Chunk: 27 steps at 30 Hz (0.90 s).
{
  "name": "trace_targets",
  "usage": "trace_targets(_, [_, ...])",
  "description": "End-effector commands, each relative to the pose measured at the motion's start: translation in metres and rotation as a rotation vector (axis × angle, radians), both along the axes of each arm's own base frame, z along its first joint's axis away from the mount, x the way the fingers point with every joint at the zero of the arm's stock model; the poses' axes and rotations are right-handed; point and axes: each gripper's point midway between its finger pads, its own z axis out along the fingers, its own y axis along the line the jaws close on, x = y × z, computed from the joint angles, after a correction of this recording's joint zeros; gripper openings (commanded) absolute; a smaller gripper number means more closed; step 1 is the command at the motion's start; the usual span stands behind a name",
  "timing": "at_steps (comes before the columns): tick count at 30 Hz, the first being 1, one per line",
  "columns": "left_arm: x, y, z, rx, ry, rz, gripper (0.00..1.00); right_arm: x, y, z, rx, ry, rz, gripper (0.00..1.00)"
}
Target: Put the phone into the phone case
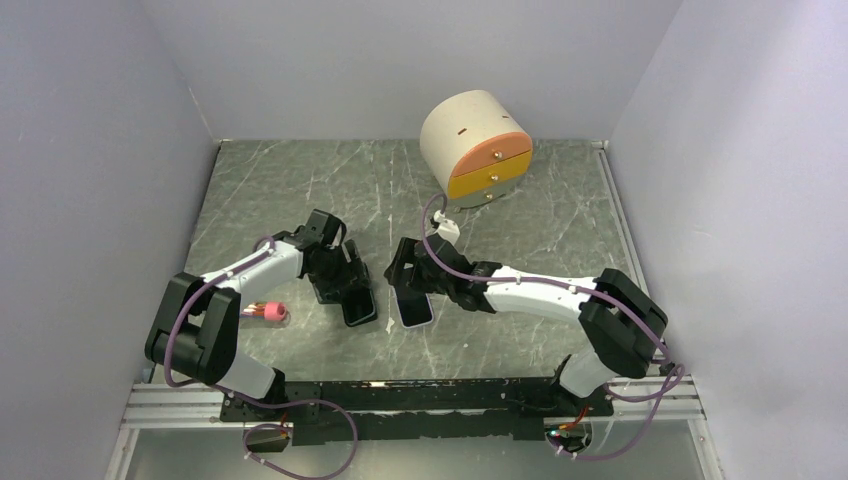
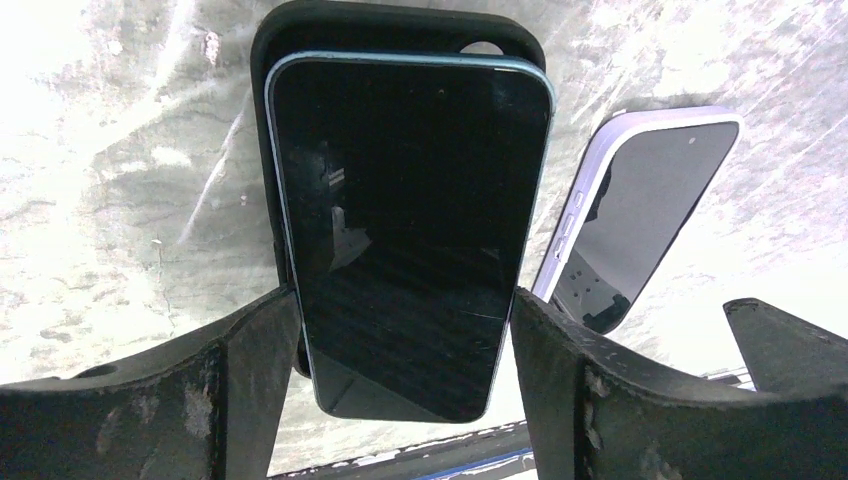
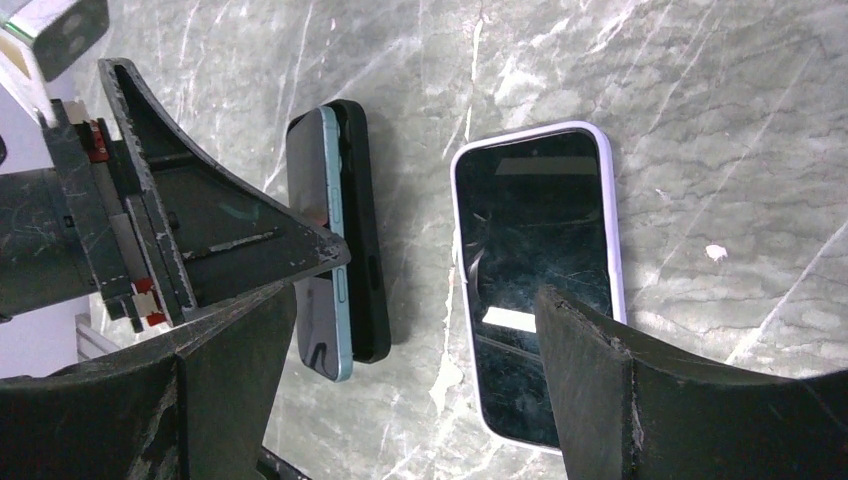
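Blue-edged dark-screen phone (image 2: pixel 410 230) lies offset on black rubbery phone case (image 2: pixel 300 25) on grey marble counter (image 3: pixel 700 100), not seated. Left hand (image 2: pixel 405 310) straddles its sides, probably to press it in; can't tell if it grips. Right hand (image 3: pixel 415 295) spread wide over spare lilac-cased phone (image 3: pixel 535 270).

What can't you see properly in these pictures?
- Left wrist view: the black case is mostly covered by the blue phone lying on it.
- Right wrist view: the near end of the purple-edged phone is hidden behind a finger of the right hand.
- Top view: the pink thing beside the left arm is too small to identify.
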Motion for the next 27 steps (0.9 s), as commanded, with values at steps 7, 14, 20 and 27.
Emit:
trace_targets(7, [0.012, 0.0, 0.013, 0.025, -0.036, -0.027, 0.82, 0.002, 0.0, 0.017, 0.04, -0.052, 0.0, 0.91])
trace_targets(14, [0.015, 0.006, 0.024, 0.064, -0.039, -0.027, 0.81, -0.001, 0.005, 0.016, 0.038, -0.065, 0.052, 0.88])
trace_targets(20, [0.03, 0.015, 0.046, 0.088, -0.097, -0.018, 0.77, -0.01, 0.018, 0.029, 0.104, -0.113, 0.156, 0.82])
trace_targets(27, [0.042, 0.047, 0.049, -0.031, -0.089, 0.067, 0.72, -0.022, 0.039, 0.035, 0.123, -0.162, 0.338, 0.78])
